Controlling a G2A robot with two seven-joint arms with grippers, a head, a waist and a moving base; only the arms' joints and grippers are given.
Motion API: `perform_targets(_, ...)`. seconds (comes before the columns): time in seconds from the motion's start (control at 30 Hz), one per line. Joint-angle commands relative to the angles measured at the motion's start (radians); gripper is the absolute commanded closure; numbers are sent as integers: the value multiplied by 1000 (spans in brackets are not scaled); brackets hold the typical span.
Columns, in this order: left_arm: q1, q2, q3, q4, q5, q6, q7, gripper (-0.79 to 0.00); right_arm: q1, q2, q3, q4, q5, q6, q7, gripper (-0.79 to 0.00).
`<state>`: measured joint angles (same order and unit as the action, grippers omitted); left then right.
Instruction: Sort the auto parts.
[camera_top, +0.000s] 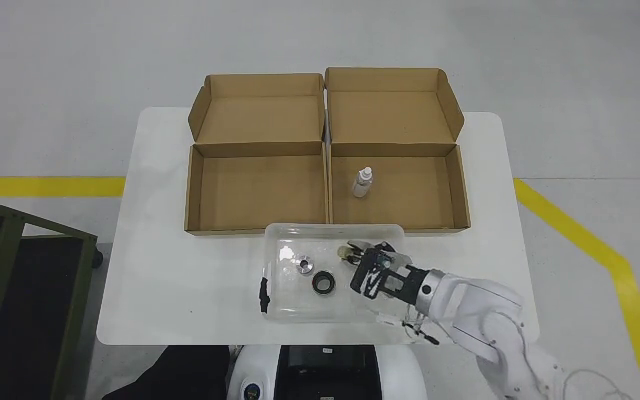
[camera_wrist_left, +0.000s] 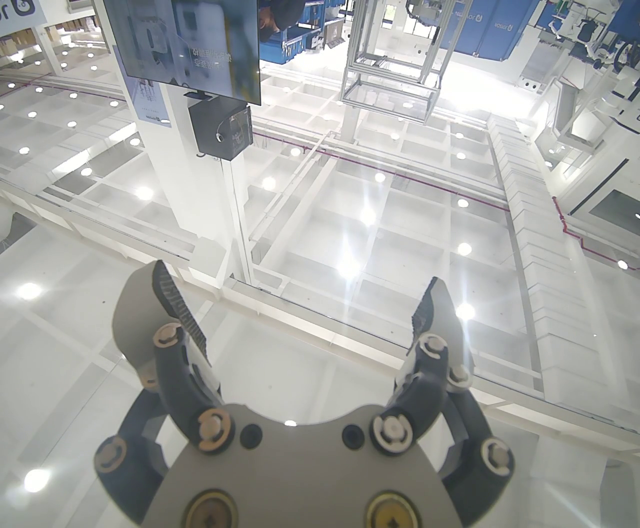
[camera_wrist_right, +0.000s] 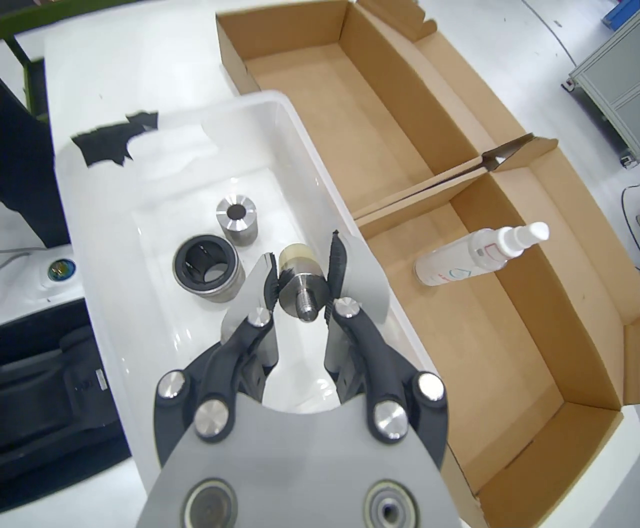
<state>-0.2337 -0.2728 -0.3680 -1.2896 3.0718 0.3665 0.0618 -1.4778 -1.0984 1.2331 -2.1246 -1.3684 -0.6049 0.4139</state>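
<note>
Down at the near edge of the white surface, at the clear bin, the right gripper has its jaws clenched on a threaded stud, one ribbed pad pressed to each flank. Those pads cover the sides of the stud's body, and from above the gripper hides nearly all of it, so whether it rests on the bin floor or hangs clear cannot be told. Its long axis runs roughly along the bin's length: the threaded end points back toward the wrist, the cream-capped end toward the bin's far end, where a scrap of black tape sticks to the rim. Below the stud stand a black ring and a steel sleeve, both upright with bores facing up. Beyond the bin sit two open boxes side by side, walls touching: the left cardboard box and the right cardboard box, where a spray bottle stands upright. The left gripper points up at a ceiling, jaws released and spread wide
</note>
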Motion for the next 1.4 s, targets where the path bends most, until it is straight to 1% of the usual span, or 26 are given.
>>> perform_targets(0.0,0,0,0,0,0,0,0,-785,-9,1,17,9,28,2,-75,0)
perform_targets(0.1,0,0,0,0,0,0,0,-785,-18,0,30,22,65,1,-179,0)
perform_targets(0.2,0,0,0,0,0,0,0,-785,-21,-1,29,34,99,-13,-254,0)
perform_targets(0.4,0,0,0,0,0,0,0,-785,6,-5,12,52,207,-60,-337,0)
perform_targets(0.67,0,0,0,0,0,0,0,-785,35,-12,20,50,326,-49,-468,0)
perform_targets(0.83,0,0,0,0,0,0,0,-785,48,-14,29,50,409,-72,-504,0)
perform_targets(0.97,0,0,0,0,0,0,0,-785,58,-13,50,35,462,-96,-509,0)
perform_targets(1.13,0,0,0,0,0,0,0,-785,59,-14,75,11,517,-103,-540,0)
perform_targets(1.3,0,0,0,0,0,0,0,-785,51,-13,95,-20,549,-120,-546,0)
perform_targets(1.37,0,0,0,0,0,0,0,-785,50,-12,104,-25,533,-134,-545,0)
